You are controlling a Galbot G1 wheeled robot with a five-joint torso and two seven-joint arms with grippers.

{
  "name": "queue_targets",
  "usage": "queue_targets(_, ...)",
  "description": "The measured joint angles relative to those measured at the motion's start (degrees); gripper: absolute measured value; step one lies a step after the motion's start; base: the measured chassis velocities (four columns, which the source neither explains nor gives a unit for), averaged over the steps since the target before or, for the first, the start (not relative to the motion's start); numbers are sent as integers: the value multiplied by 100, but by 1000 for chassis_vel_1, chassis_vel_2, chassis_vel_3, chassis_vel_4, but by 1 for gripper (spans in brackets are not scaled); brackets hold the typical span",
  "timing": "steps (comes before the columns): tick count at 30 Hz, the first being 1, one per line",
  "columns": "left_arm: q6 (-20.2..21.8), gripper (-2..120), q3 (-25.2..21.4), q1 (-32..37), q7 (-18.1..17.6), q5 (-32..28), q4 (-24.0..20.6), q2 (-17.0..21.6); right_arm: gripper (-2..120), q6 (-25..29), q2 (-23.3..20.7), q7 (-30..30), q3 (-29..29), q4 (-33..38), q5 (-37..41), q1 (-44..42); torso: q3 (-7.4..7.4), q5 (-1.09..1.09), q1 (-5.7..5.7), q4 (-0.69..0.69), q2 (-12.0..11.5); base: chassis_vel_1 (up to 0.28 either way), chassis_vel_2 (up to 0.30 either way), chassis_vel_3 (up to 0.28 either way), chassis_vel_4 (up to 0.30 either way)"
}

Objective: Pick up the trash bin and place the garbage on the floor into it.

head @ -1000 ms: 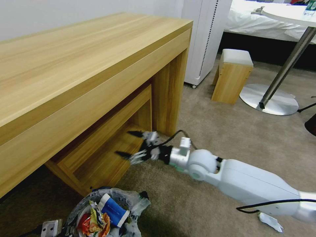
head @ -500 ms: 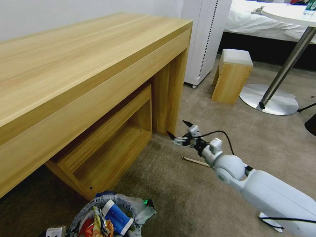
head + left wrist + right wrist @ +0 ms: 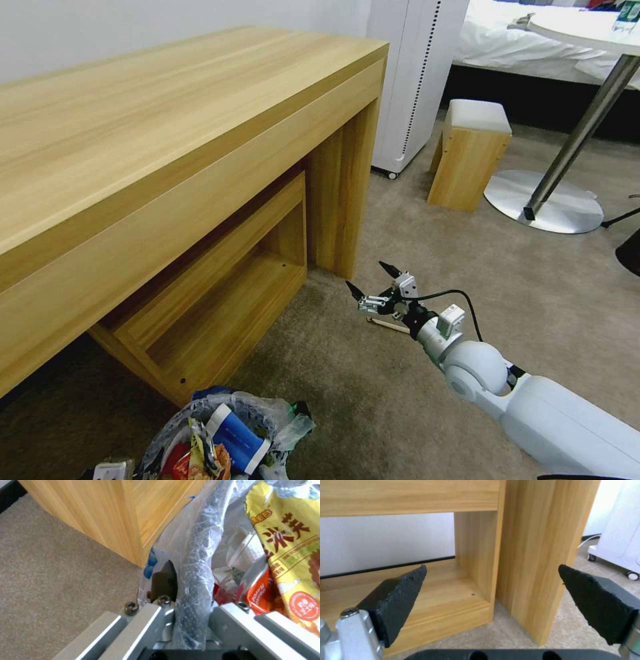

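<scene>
I see the wooden desk (image 3: 167,133) taking up most of my head view, and I place everything else by it. The beige floor (image 3: 427,267) runs out from the desk's foot toward the stool (image 3: 470,153) and the round metal base (image 3: 543,200) of a second table, both well beyond the desk's far end.

My right arm reaches in low over the floor toward the desk's end panel. Its right tool (image 3: 372,281) hangs just off that panel's corner with its black fingers (image 3: 396,597) spread wide and nothing between them; through the wrist camera I look straight between them at the panel and the open shelf under the desk.

The trash bin (image 3: 220,427) sits near the front of the desk's lower shelf, at the bottom edge of my head view, its crinkly bag holding a blue-white carton (image 3: 233,437) and red and yellow wrappers (image 3: 197,453).

My left tool (image 3: 186,620) is pinching the bin's bag-wrapped rim, one finger outside and one inside, right beside the desk's lower wooden corner.

A thin wooden stick (image 3: 387,325) lies on the floor just under the right tool, out from the desk's end panel.
</scene>
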Motion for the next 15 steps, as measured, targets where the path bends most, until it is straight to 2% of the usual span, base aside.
queue_targets(6,-13,0,53,-59,-25,-8,78,23,100,65,-23,-98,-48,-5,184,112,0,0,0,0,0,-163,-159,175,174)
queue_targets(9,-16,0,91,-83,-26,22,109,20,100,166,34,-108,-91,-25,108,158,1,6,0,-1,0,-262,-251,246,243)
queue_targets(15,-31,0,77,-79,104,40,113,2,100,574,120,-191,-242,-192,-82,324,1,4,0,-2,0,-255,-249,244,239)
